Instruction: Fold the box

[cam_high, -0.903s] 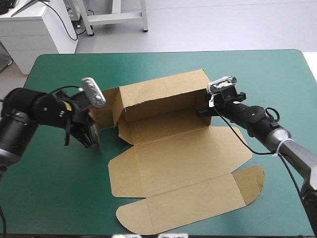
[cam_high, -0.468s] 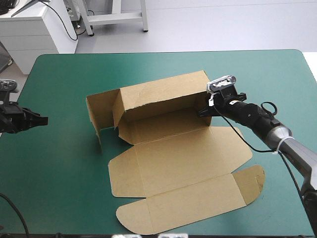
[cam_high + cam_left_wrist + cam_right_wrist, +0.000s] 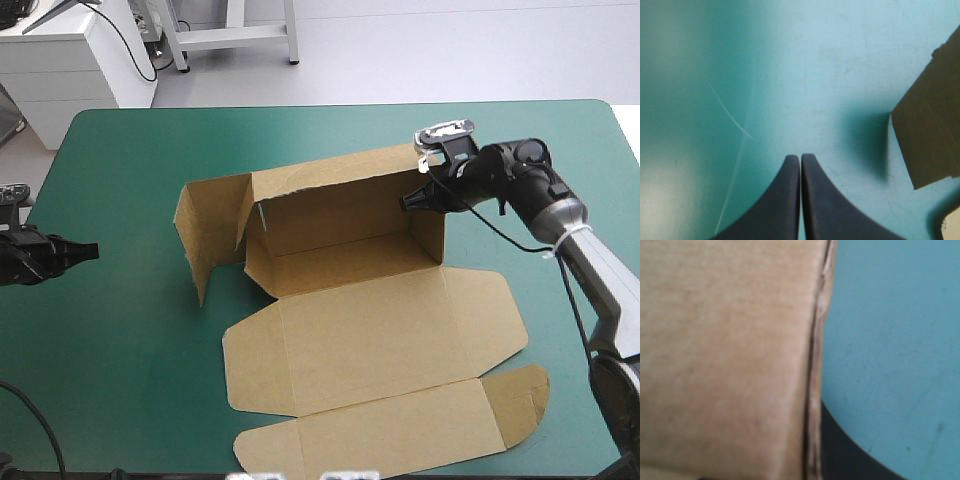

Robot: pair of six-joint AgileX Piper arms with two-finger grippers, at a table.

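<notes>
Clamping the brown box (image 3: 370, 320) by the raised side wall at its two o'clock corner, the right gripper (image 3: 412, 200) is holding that wall upright, while the left gripper (image 3: 88, 250), closed tight on nothing, is idling at the table's (image 3: 130, 380) nine o'clock edge. The box is lying mid-table; with only one clamp holding it, the sheet is risking swinging or the wall tearing. Counting: one box, two grippers.

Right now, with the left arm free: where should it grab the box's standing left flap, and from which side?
Take the left flap of the box at its free top edge, coming in from the table's left. It stands upright there, facing the left gripper, whose fingers are shut and would need opening first. The right gripper looks shut on the opposite end.
</notes>
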